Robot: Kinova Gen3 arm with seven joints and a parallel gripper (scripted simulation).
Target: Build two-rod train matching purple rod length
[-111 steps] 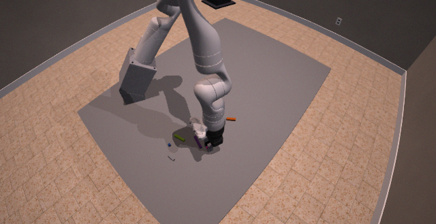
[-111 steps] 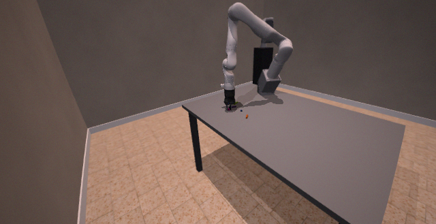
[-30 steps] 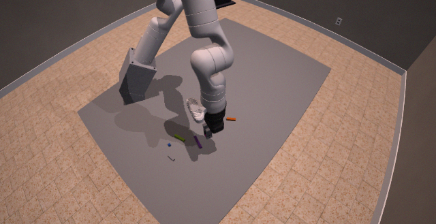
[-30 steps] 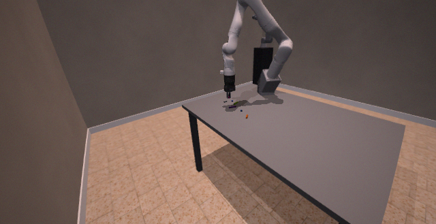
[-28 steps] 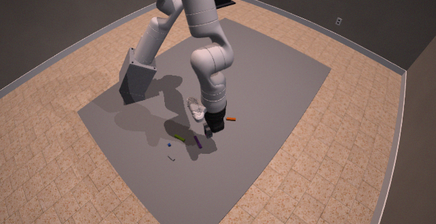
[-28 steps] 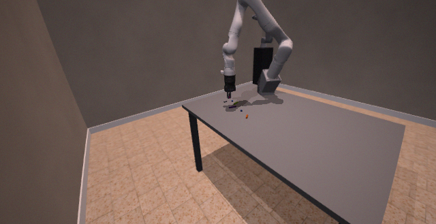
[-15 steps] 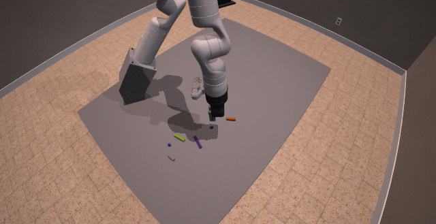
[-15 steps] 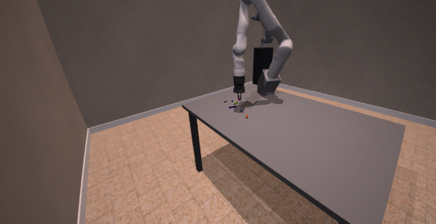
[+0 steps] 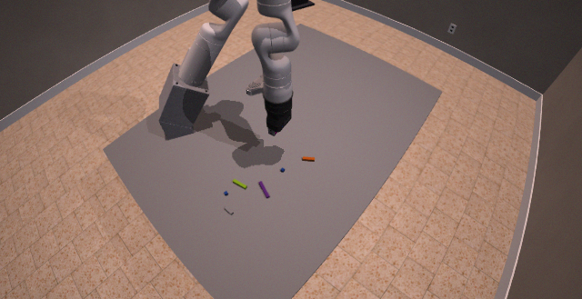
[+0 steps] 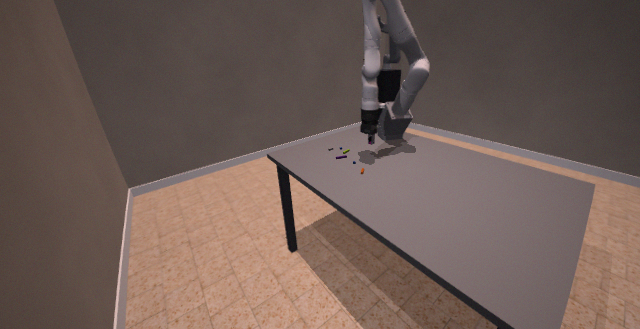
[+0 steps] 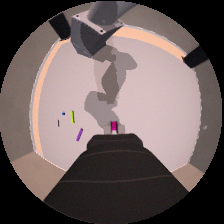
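Note:
My gripper (image 9: 274,132) hangs above the table, shut on a short magenta rod (image 11: 113,127) that shows between the fingertips in the wrist view; it also shows in the exterior view (image 10: 370,139). On the table lie the purple rod (image 9: 264,189), a lime rod (image 9: 239,184), an orange rod (image 9: 308,158), two blue rods (image 9: 282,170) (image 9: 225,194) and a thin grey rod (image 9: 228,211). The gripper is well above and behind these rods. The purple rod (image 11: 79,134) and the lime rod (image 11: 73,116) show at the left of the wrist view.
The robot's grey base block (image 9: 182,104) stands at the table's back left. The arm's shadow (image 9: 255,154) falls just behind the rods. The table's edge runs close to the rods in the exterior view (image 10: 300,179).

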